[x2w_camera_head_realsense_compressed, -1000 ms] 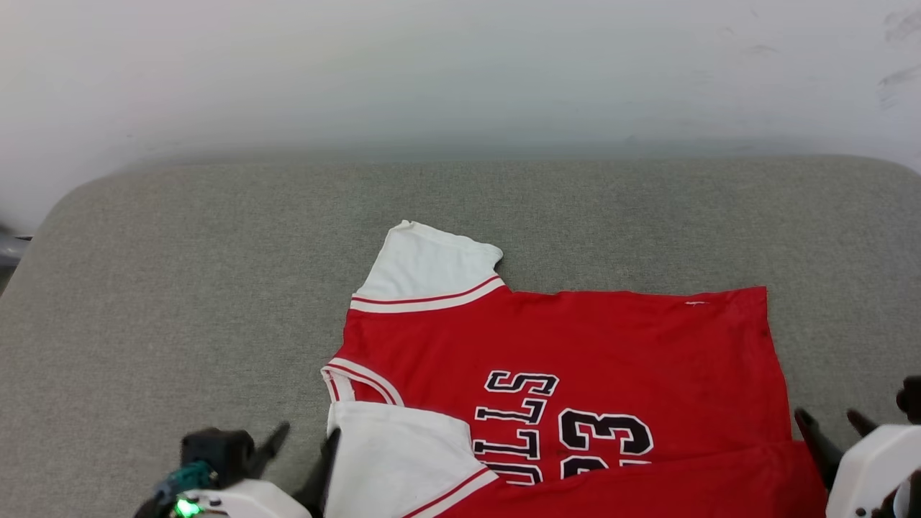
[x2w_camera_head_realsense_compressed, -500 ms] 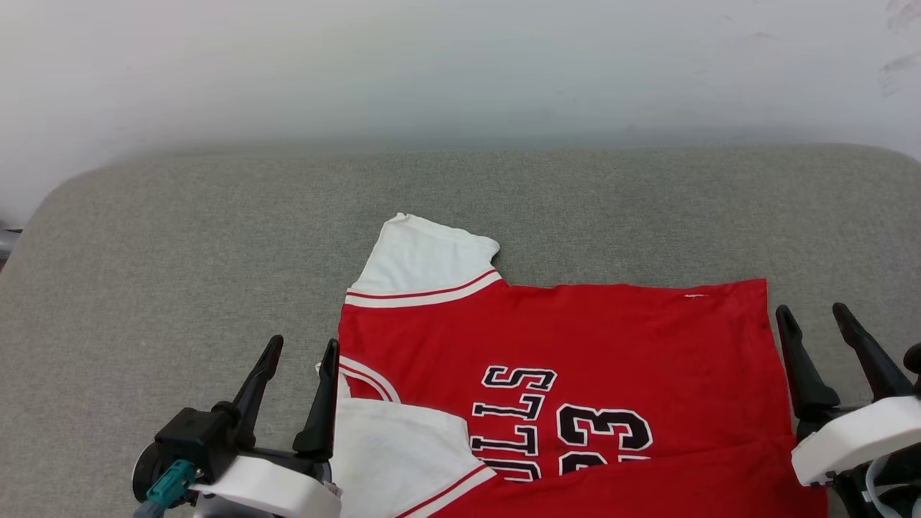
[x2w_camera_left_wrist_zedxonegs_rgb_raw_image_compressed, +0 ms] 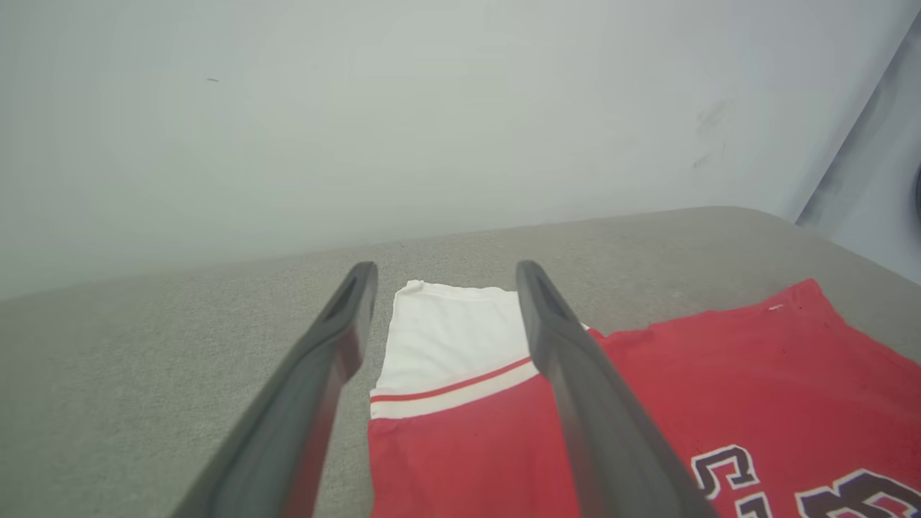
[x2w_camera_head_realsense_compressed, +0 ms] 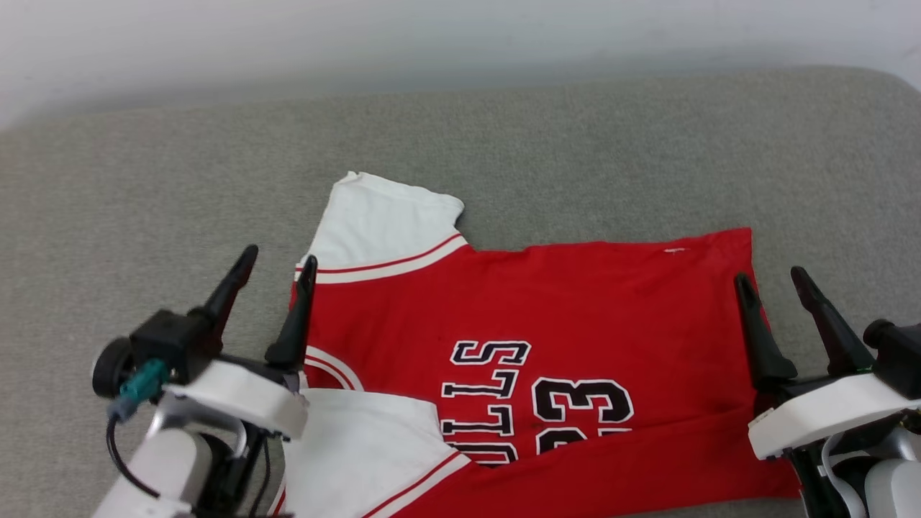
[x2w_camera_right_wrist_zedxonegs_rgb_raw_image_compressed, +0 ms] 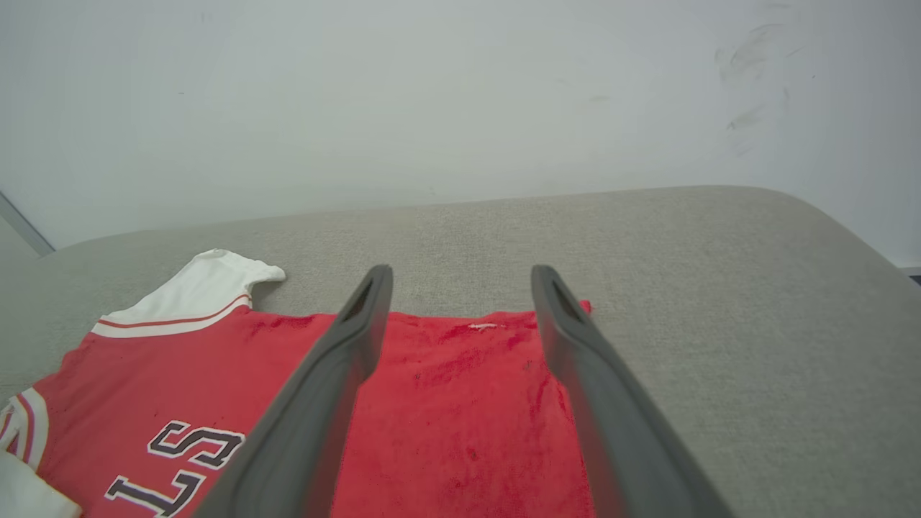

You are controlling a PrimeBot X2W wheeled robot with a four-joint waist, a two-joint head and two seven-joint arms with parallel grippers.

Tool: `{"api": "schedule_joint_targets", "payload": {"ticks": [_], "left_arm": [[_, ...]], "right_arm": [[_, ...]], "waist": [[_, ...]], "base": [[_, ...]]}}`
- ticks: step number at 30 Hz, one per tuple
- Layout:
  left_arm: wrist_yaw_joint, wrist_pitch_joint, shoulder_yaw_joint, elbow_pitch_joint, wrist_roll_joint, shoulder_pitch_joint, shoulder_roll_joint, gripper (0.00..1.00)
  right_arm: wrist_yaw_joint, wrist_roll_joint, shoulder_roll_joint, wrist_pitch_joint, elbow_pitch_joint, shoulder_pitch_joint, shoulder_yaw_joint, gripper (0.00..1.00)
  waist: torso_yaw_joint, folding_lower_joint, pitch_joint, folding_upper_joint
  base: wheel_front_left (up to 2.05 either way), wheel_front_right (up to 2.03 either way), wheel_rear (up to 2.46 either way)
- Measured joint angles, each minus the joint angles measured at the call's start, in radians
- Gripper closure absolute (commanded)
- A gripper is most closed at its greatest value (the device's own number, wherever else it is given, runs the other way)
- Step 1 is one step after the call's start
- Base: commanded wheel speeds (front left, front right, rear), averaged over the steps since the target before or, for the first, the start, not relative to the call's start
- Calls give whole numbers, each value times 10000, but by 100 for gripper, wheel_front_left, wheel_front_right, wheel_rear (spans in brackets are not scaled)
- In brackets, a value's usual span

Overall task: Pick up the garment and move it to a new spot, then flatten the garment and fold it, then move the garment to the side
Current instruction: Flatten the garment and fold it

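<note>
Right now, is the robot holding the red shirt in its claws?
No, the left gripper and right gripper both stand open at either end of the red shirt, which lies on the grey cushion.

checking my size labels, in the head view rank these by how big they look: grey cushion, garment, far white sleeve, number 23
1. grey cushion
2. garment
3. far white sleeve
4. number 23, smallest, with its lower edge covered by a red fold

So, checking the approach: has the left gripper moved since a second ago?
Yes. Against the jersey, the left gripper advanced from the collar to the far sleeve's stripes.
</note>
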Motion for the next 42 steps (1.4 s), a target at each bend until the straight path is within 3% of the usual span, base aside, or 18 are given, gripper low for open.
{"api": "schedule_joint_targets", "payload": {"ticks": [6, 11, 23, 27, 36, 37, 38, 41, 42], "left_arm": [[-859, 2429, -182, 930, -40, -2039, 1185, 0], [-1319, 4719, -332, 1406, -476, -3684, 2057, 0], [-1603, 10138, -953, 2067, -2104, -6416, 3708, 0], [-1507, 10926, -953, 2359, -2383, -6767, 3756, 0], [-1097, 11093, -775, 3152, -2489, -7005, 3722, 2], [-1024, 11093, -729, 3225, -2587, -7005, 3678, 71], [-934, 11150, -644, 3313, -2775, -7004, 3576, 100], [-888, 11229, -541, 3350, -3156, -6966, 3302, 100], [-922, 10266, -518, 3336, -3020, -6721, 3085, 100]], "right_arm": [[0, -144, 169, 40, -50, -399, 173, 0], [2, -82, 397, -109, 127, -742, 510, 0], [0, 265, 635, -821, 859, -1310, 1074, 0], [2, 328, 658, -951, 1068, -1348, 1151, 0], [2, 351, 688, -1087, 1281, -1533, 1244, 0], [2, 351, 688, -1087, 1294, -1534, 1237, 0], [2, 345, 690, -1087, 1306, -1534, 1231, 0], [2, 272, 698, -1055, 1319, -1531, 1193, 0], [2, 138, 658, -863, 1262, -1522, 1116, 0]], "waist": [[-576, 1, 920, 0], [-1204, 2, 1601, 0], [-2485, 2, 2820, 0], [-2742, 2, 3070, -1], [-2965, 0, 3397, 0], [-2959, 0, 3407, 0], [-2945, 0, 3409, 0], [-2857, 0, 3360, 0], [-2672, 1, 3122, 0]], "base": [[0, 0, 0], [0, 0, 0], [0, 0, 0], [0, 0, 0], [0, 0, 0], [0, 0, 0], [0, 0, 0], [0, 0, 0], [0, 0, 0]]}}
